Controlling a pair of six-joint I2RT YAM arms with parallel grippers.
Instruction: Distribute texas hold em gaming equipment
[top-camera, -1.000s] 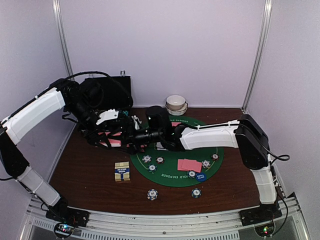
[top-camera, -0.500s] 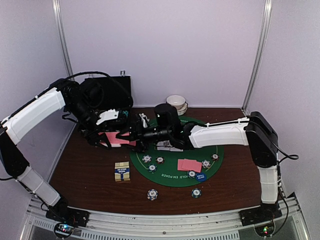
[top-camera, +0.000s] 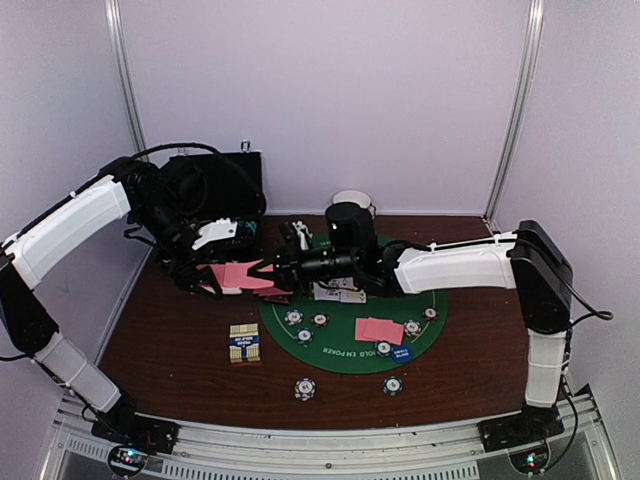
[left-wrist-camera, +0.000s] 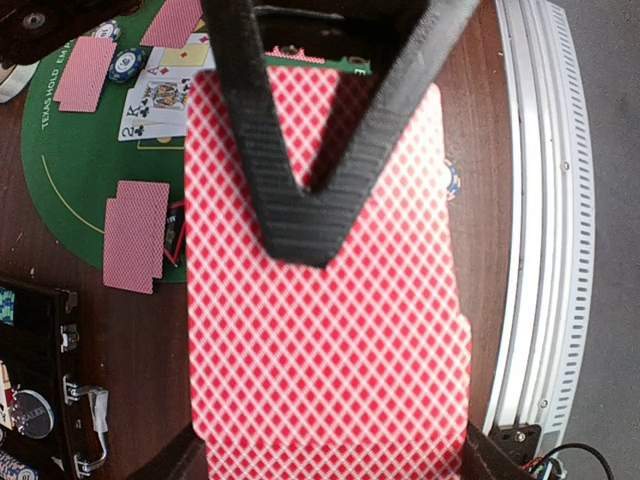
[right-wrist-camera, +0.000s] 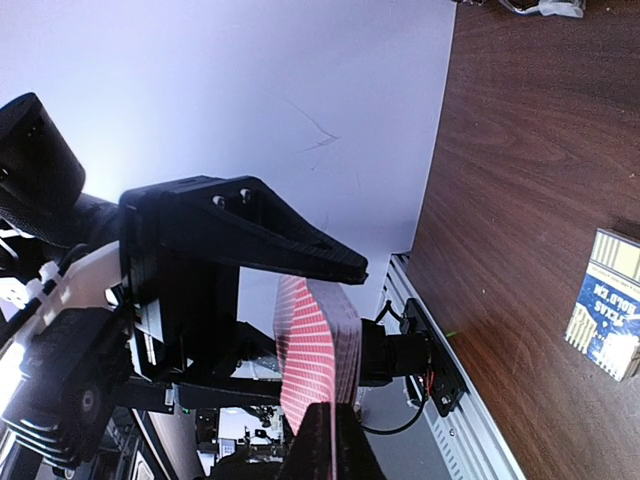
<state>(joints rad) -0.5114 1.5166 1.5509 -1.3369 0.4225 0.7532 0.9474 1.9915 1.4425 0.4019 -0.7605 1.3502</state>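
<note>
Two tools meet left of the round green felt mat (top-camera: 345, 342) — the right tool (top-camera: 270, 269) has just pinched together on the pink-backed paper card deck (left-wrist-camera: 330, 340) clamped in the left tool (left-wrist-camera: 305, 230) — a card looks ready to deal.

Landmark: dark brown wooden table (top-camera: 170, 340), grain visible, surface slightly glossy.
Behind the table: plain back wall (top-camera: 320, 90), pale with a faint lavender cast.
At the table's two far corners: slim metal uprights, left (top-camera: 122, 80) and right (top-camera: 518, 100), leaning slightly outward.
Either side of the table: matching pale side walls, left (top-camera: 50, 100) and right (top-camera: 590, 150).
Along the table's near edge: ribbed aluminium rail (top-camera: 320, 440).
Light: soft, even, cool; weak shadows on the table.
</note>
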